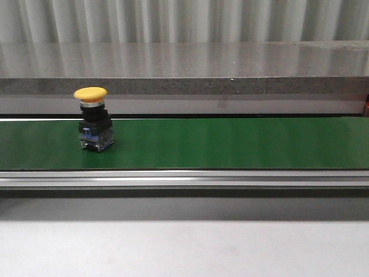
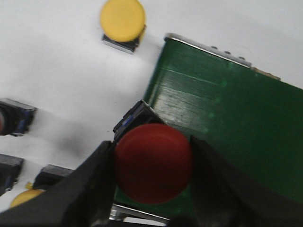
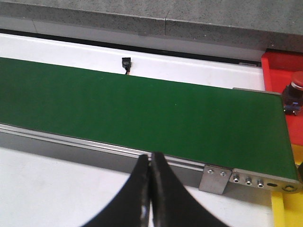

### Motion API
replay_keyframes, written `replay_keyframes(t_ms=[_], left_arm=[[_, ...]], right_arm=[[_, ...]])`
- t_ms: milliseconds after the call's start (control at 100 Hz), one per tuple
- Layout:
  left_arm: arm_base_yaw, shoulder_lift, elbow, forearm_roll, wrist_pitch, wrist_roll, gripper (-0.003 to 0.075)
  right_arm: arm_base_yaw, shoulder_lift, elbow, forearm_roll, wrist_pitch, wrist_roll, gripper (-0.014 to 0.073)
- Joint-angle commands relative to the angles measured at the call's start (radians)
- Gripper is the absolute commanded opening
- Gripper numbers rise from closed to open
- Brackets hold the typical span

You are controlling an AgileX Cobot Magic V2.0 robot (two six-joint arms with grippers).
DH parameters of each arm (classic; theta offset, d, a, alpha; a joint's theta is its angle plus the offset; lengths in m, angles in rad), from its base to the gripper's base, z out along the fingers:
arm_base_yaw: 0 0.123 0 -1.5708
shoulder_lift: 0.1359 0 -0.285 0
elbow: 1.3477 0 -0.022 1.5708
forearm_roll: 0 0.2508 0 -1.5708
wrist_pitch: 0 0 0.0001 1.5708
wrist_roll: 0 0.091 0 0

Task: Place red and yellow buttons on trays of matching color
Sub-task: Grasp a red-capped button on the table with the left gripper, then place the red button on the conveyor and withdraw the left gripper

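Observation:
A yellow button [image 1: 91,118] with a black base stands upright on the green conveyor belt [image 1: 230,143], toward its left end. In the left wrist view my left gripper [image 2: 152,163] is shut on a red button [image 2: 152,161], held over the end of the belt [image 2: 227,118]. My right gripper [image 3: 150,163] is shut with nothing in it, near the belt's front rail. Beyond the belt's end, a red tray [image 3: 282,71] holds a red button [image 3: 293,92], and a strip of yellow tray [image 3: 286,210] shows.
On the white table beside the belt's end lie a yellow button [image 2: 122,22] and several other buttons [image 2: 16,118] near the picture's edge. A small black sensor [image 3: 126,64] sits behind the belt. A grey ledge [image 1: 184,69] runs along the back.

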Motion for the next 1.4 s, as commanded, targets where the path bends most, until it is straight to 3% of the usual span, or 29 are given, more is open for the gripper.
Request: replay_keyframes(t_ms=[0,270,370,490,560,950,1000,1070,1250,1390], left_arm=[[-0.043,-0.045,-0.006,-0.024,-0.056,0.004,0.0155],[-0.086,-0.040,0.002,-0.024,-0.063,0.004,0.0185],[-0.086,-0.038,0.002,-0.024,-0.058,0.004,0.0292],[-0.086,-0.036,0.002,-0.038,-0.070,0.004,0.0496],[-0.086,-0.036,-0.002,-0.053,-0.075,0.004,0.0559],[-0.134,-0.133,-0.002,-0.160,-0.189,0.154,0.0563],[-0.154,-0.154,-0.002,-0.160,-0.196,0.172,0.0535],[-0.187,-0.184,0.000,-0.160,-0.209,0.200,0.0433],[-0.274,-0.261,0.025,-0.160,-0.263,0.274,-0.0015],[-0.335,-0.338,0.086,-0.160,-0.305,0.290,-0.0020]], right_arm=[[0.000,0.008,-0.023,0.013,-0.069,-0.003,-0.0066],[0.000,0.008,-0.023,0.013,-0.069,-0.003,-0.0066],[0.000,0.008,-0.023,0.013,-0.069,-0.003,-0.0066],[0.000,0.008,-0.023,0.013,-0.069,-0.003,-0.0066],[0.000,0.008,-0.023,0.013,-0.069,-0.003,-0.0066],[0.000,0.008,-0.023,0.013,-0.069,-0.003,-0.0066],[0.000,0.008,-0.023,0.013,-0.069,-0.003,-0.0066],[0.000,0.008,-0.023,0.013,-0.069,-0.003,-0.0066],[0.000,0.008,-0.023,0.013,-0.069,-0.003,-0.0066],[0.000,0.008,-0.023,0.013,-0.069,-0.003,-0.0066]])
